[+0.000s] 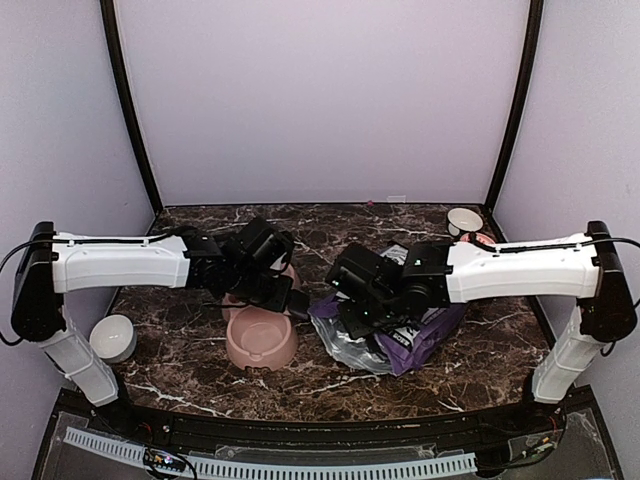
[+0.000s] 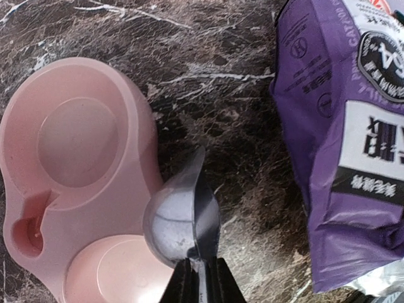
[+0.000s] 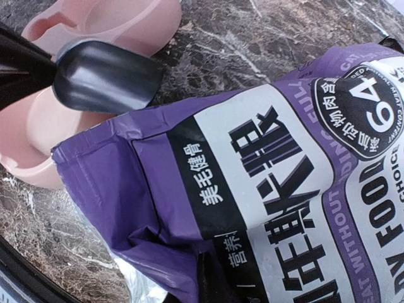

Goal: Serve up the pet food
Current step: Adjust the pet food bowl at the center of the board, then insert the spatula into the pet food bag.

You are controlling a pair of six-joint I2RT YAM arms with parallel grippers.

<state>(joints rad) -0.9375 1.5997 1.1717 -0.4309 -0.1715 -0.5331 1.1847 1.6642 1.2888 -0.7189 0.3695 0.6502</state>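
My left fingers [image 2: 201,287] pinch a grey scoop [image 2: 180,218] by its handle at the pink bowl's [image 2: 142,145] rim, my right fingers [image 3: 205,281] are closed on the purple bag [image 3: 252,189] - the scoop has no kibble in it.

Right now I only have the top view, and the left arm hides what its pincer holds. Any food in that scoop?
Observer: None shows. In the left wrist view the left pincer is shut on a grey scoop with nothing in it.
Operator: And the pink bowl's cup under the arm?
Observer: Both cups of the pink bowl are bare there.
Operator: Has the right pincer got the bag?
Observer: Yes, the right wrist view shows the right pincer shut on the purple bag.
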